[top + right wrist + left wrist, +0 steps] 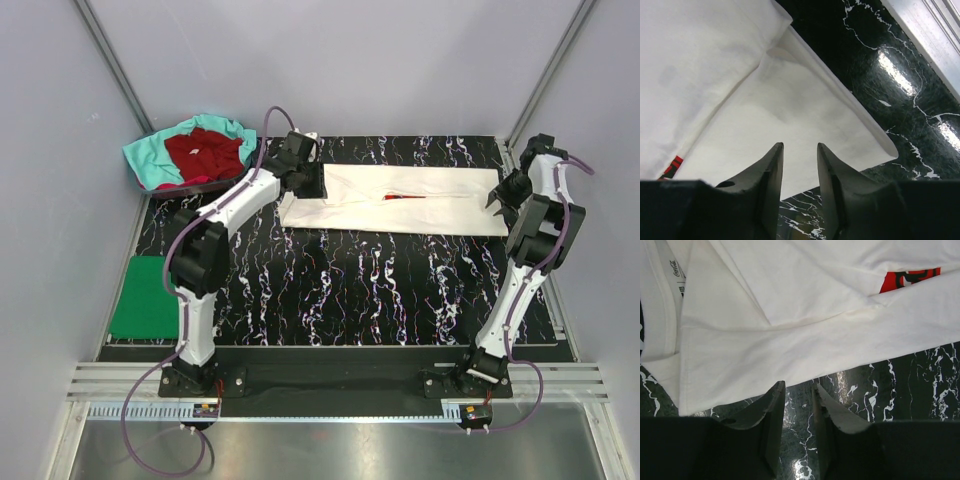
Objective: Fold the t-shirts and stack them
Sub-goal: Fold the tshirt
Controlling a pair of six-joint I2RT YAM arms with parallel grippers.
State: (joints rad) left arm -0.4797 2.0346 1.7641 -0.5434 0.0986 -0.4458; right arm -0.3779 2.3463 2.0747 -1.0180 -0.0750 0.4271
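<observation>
The white t-shirt (pixel 400 200) lies folded into a long strip across the far middle of the table, with a sliver of its red print (pixel 405 197) showing at the fold. My left gripper (pixel 305 180) sits at the strip's left end. In the left wrist view its jaws (pixel 799 386) stand slightly apart just short of the cloth edge (pixel 790 315), with bare table between them. My right gripper (pixel 497 200) is at the right end. Its jaws (pixel 800 145) stand apart above the shirt's corner (pixel 765 115), holding nothing.
A teal t-shirt (pixel 150 155) and a dark red t-shirt (pixel 205 152) are heaped at the far left corner. A folded green t-shirt (pixel 150 297) lies at the table's left edge. Grey walls close in the sides, and a metal rail (pixel 930 30) runs along the right edge.
</observation>
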